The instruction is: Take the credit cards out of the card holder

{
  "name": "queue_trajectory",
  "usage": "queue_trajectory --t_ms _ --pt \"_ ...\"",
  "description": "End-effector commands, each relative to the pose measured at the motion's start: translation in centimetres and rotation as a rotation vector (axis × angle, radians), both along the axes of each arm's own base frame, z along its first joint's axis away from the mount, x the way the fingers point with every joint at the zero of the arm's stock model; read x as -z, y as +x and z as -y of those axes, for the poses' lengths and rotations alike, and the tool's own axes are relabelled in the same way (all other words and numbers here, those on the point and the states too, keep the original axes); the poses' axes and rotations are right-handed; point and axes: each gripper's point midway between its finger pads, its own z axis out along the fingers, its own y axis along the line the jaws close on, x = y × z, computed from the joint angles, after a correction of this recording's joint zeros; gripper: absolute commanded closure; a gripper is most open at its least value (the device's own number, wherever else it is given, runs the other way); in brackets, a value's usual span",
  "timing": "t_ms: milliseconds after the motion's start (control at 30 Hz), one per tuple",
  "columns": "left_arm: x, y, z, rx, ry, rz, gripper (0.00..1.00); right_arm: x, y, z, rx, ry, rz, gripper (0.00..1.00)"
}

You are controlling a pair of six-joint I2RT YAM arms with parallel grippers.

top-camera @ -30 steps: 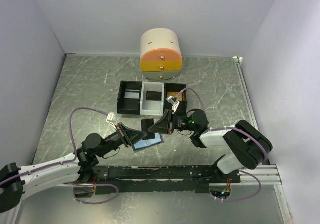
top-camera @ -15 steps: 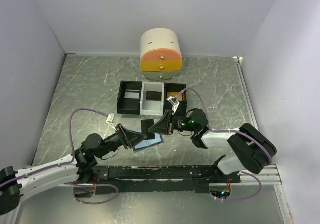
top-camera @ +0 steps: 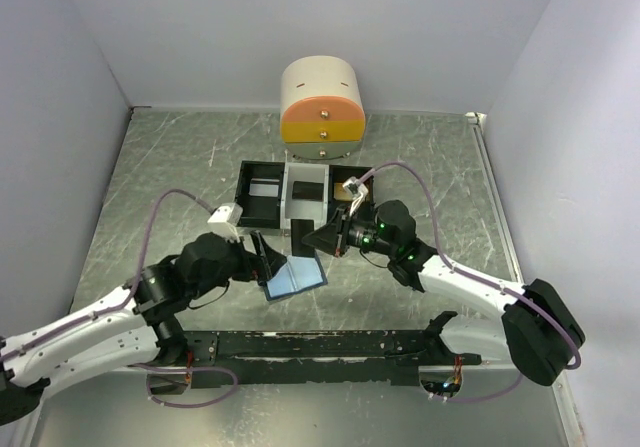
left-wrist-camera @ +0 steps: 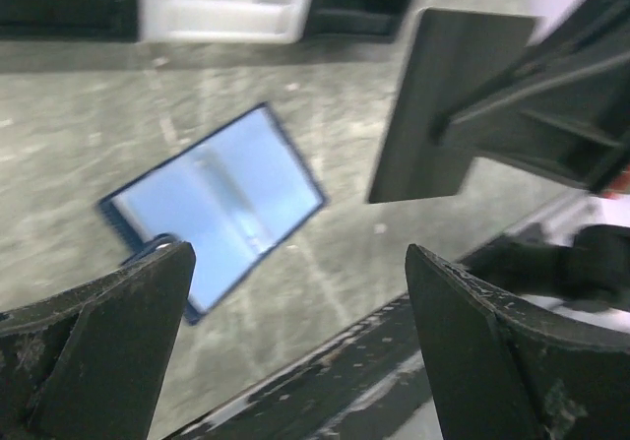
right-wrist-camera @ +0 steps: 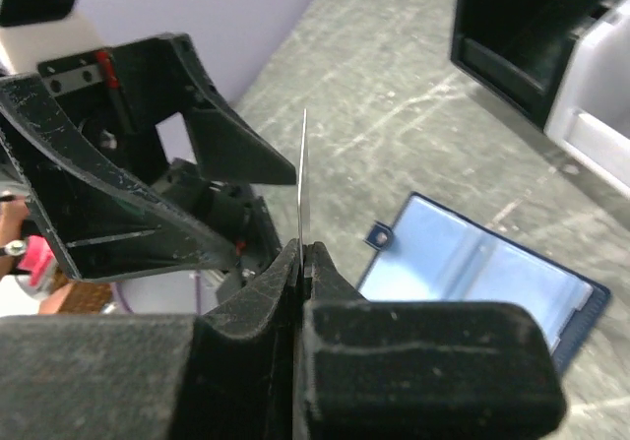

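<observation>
Fingers of the right gripper (right-wrist-camera: 303, 253) are clamped on a dark card (left-wrist-camera: 448, 105), held on edge in the air near the wallet (top-camera: 296, 277). The wallet lies open, blue side up, on the table (top-camera: 160, 187) just before the tray (top-camera: 262, 195). The left gripper (top-camera: 268, 257) hangs beside it, fingers wide apart.

Card holder (left-wrist-camera: 217, 204) corner behind left end effector (left-wrist-camera: 300, 263); tray (left-wrist-camera: 221, 12) past top edge.
</observation>
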Motion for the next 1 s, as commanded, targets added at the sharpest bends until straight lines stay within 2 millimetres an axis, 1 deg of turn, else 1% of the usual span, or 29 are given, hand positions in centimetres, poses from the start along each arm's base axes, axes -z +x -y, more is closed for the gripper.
queue_trajectory --t_ms 0,67,167,233,300,333,367,433,500,567,633,700,767,800,900,967 --pt "2.9 1.1 -3.6 -0.100 0.321 -0.046 0.00 1.9 1.1 0.6 0.063 -0.136 0.019 1.00" --pt "2.9 1.9 -4.3 -0.148 0.385 -0.053 0.00 2.3 1.3 0.4 0.087 -0.183 0.036 1.00" --pt "2.2 3.2 -4.4 -0.140 0.426 -0.009 0.00 2.5 1.5 -0.1 0.140 -0.261 0.111 1.00" --pt "2.1 4.4 -5.4 -0.150 0.452 -0.018 0.00 2.4 1.5 -0.4 0.177 -0.307 0.156 1.00" --pt "1.9 5.8 -7.1 -0.190 0.457 -0.041 0.00 2.2 1.5 -0.5 0.195 -0.337 0.196 1.00" --pt "1.5 6.4 -7.7 -0.206 0.441 -0.042 0.00 2.2 1.6 -0.4 0.208 -0.349 0.207 1.00" --pt "1.0 7.2 -8.8 -0.248 0.424 -0.046 0.00 2.1 1.7 -0.4 0.211 -0.357 0.215 1.00" --pt "0.3 8.1 -11.0 -0.326 0.432 -0.060 0.00 1.8 1.8 -0.5 0.205 -0.369 0.244 1.00" --pt "-0.3 8.9 -12.8 -0.361 0.446 -0.057 0.00 1.5 2.2 -0.3 0.208 -0.398 0.280 1.00" --pt "-0.5 9.6 -14.5 -0.385 0.466 -0.053 0.00 1.3 2.6 -0.1 0.212 -0.431 0.318 1.00" --pt "-1.0 10.1 -17.0 -0.458 0.493 -0.068 0.00 1.5 3.1 0.1 0.201 -0.487 0.365 1.00" --pt "-1.4 10.5 -19.2 -0.521 0.496 -0.054 0.00 2.1 3.6 0.6 0.197 -0.561 0.395 1.00" --pt "-0.8 10.6 -20.8 -0.569 0.497 -0.038 0.00 2.4 4.2 0.9 0.195 -0.621 0.425 1.00" --pt "-0.5 10.7 -21.0 -0.579 0.490 -0.039 0.00 2.5 4.5 1.1 0.200 -0.646 0.435 1.00" --pt "-0.1 10.6 -20.4 -0.540 0.473 -0.081 0.01 2.3 5.4 1.1 0.212 -0.676 0.483 1.00" --pt "0.2 10.5 -20.7 -0.551 0.485 -0.090 0.00 2.0 6.2 0.9 0.227 -0.701 0.503 1.00"
